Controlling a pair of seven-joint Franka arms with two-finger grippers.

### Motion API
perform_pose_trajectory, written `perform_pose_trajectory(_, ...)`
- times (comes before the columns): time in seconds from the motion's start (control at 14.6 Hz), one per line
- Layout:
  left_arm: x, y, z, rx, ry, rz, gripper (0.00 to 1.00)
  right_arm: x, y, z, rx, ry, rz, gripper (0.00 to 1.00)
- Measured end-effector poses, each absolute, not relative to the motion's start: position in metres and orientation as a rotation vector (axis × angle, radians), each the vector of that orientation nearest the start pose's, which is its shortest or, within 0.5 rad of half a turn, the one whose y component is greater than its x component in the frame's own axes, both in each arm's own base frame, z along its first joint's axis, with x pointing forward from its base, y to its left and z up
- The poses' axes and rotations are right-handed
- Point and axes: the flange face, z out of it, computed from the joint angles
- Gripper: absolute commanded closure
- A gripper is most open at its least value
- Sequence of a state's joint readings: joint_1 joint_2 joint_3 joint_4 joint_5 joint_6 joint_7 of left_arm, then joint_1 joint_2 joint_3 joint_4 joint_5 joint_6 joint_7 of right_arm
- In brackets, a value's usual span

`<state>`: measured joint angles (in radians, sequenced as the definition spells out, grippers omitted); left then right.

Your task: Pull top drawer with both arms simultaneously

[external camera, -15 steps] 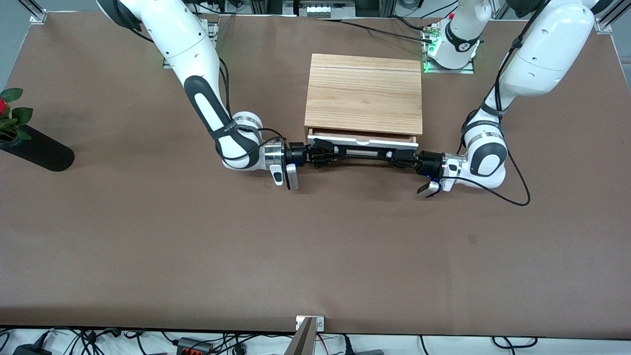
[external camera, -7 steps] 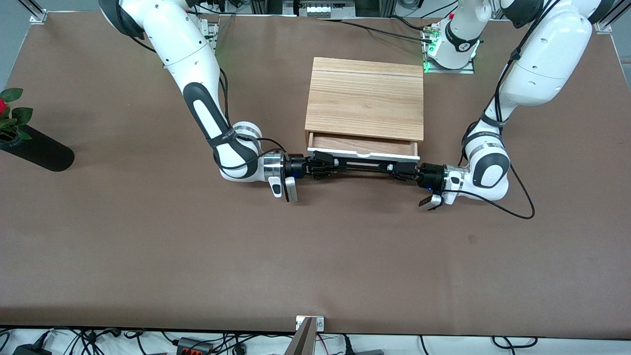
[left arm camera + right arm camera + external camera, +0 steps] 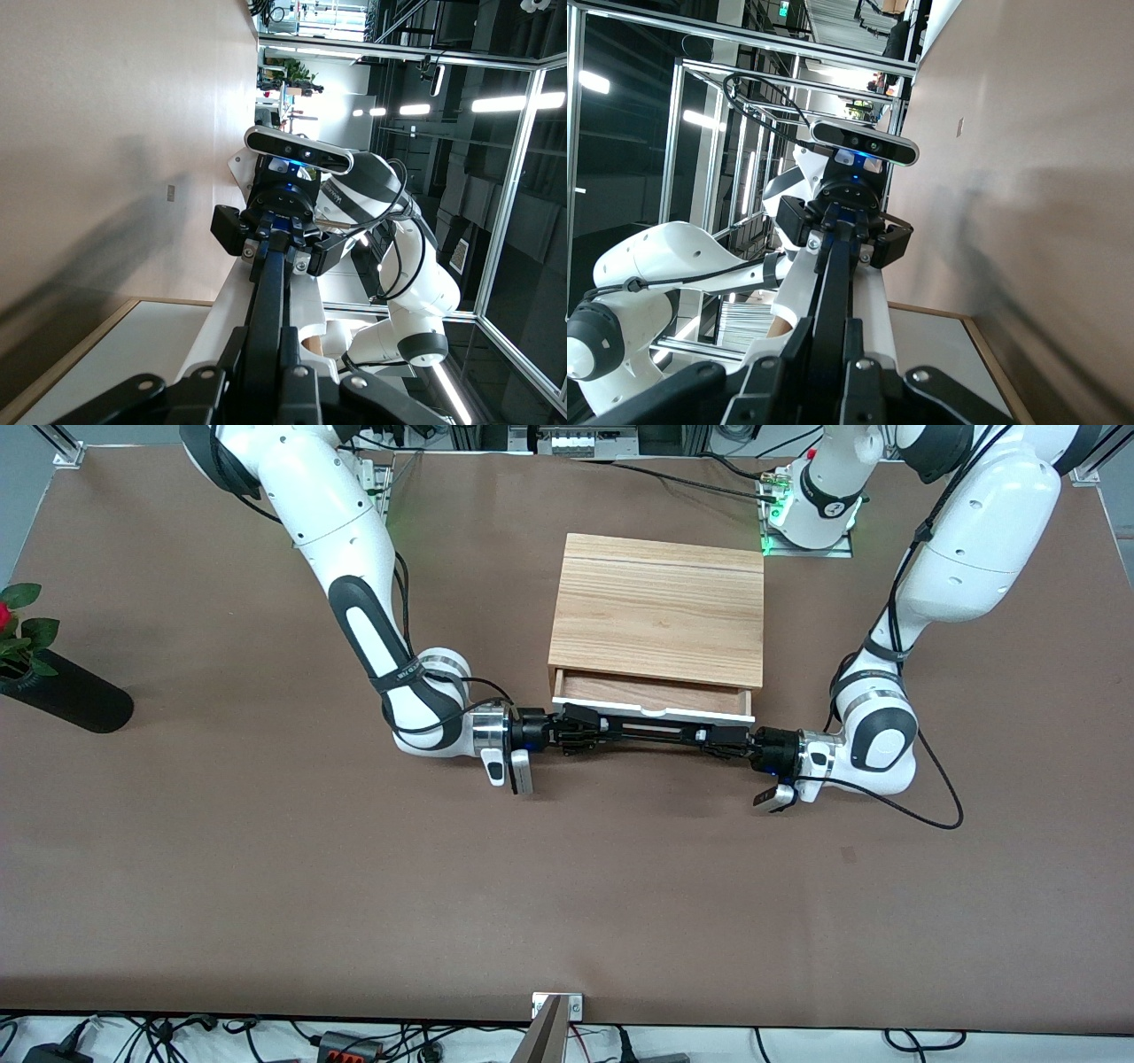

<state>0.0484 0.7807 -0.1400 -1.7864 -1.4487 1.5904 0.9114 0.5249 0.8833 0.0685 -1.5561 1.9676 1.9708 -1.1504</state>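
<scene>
Brown matte table [image 3: 266,868], white-fronted top drawer [image 3: 653,709], long black bar handle [image 3: 651,732]

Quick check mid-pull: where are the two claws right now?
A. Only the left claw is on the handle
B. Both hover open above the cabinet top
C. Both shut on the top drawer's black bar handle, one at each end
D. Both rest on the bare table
C: the left claw and right claw each clamp an end of the black bar handle of the partly open top drawer.
</scene>
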Motion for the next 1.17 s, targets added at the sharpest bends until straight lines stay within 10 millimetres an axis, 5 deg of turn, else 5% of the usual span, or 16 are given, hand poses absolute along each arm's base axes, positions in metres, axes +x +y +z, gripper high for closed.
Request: perform_pose_trajectory(1.17,0.5924,-0.1509,0.1537,1.558,-0.052,-0.168,0.99,0.5594,0.44,0.158,-1.595,-0.164,-0.142,1.0)
